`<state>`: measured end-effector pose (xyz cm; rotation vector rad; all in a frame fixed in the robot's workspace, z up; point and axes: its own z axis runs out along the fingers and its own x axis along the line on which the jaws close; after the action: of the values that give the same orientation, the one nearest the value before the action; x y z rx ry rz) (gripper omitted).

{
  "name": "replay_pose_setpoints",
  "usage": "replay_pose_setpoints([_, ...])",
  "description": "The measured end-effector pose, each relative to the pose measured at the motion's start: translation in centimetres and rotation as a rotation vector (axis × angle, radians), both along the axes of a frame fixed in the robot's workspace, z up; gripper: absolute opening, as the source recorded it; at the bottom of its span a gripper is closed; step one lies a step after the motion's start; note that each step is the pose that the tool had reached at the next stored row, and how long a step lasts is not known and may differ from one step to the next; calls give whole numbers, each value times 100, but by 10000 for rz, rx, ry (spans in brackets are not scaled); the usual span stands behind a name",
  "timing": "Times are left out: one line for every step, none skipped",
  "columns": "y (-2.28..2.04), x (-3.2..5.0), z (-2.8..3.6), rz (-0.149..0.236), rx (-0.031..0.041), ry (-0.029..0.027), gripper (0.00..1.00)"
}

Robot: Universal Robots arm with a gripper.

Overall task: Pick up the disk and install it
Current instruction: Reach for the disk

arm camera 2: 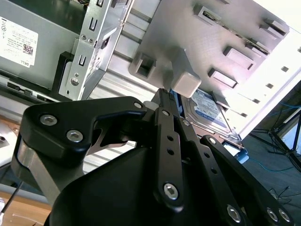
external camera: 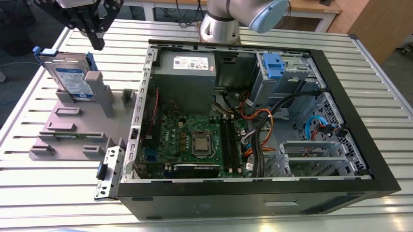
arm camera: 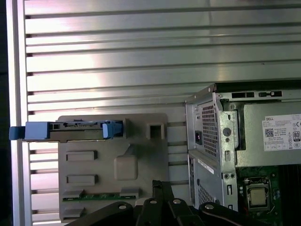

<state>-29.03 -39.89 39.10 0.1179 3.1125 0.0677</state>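
Gripper [external camera: 97, 44] closed, empty, apart from upright disk's [external camera: 69, 79] top edge in grey holder [external camera: 65, 126].

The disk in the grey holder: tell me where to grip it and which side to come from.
Grip the disk by its upper edge, pinching across its thin body between the blue rails, and come straight down from above. It stands on edge in the grey holder, whose post covers part of its labelled face, so the top edge is probably the freest part.
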Motion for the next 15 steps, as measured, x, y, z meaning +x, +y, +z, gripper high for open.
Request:
replay_pose_setpoints([0,-2,0,0,0,0,11])
replay_pose_setpoints([0,-4,0,-1,0,1,11])
replay_pose_setpoints([0,-5,0,-1,0,0,11])
replay_pose_setpoints([0,-7,0,0,0,1,11])
replay_pose_setpoints([0,-9,-1,0,0,0,11])
replay_pose_setpoints([0,-11,-1,-1,0,0,11])
replay_pose_setpoints([0,-13,-1,-1,0,0,11])
replay_pose_setpoints([0,-34,-2,0,0,1,11])
replay_pose_setpoints([0,-56,-4,0,0,0,11])
replay_pose_setpoints([0,-58,-4,-1,0,1,11])
replay_pose_setpoints([0,-60,-4,-1,0,0,11])
replay_pose_setpoints([0,-62,-4,-1,0,1,11])
replay_pose_setpoints([0,-64,-4,-1,0,0,11])
replay_pose_setpoints([0,-66,-5,0,0,0,11])
replay_pose_setpoints([0,-68,-5,0,0,0,11])
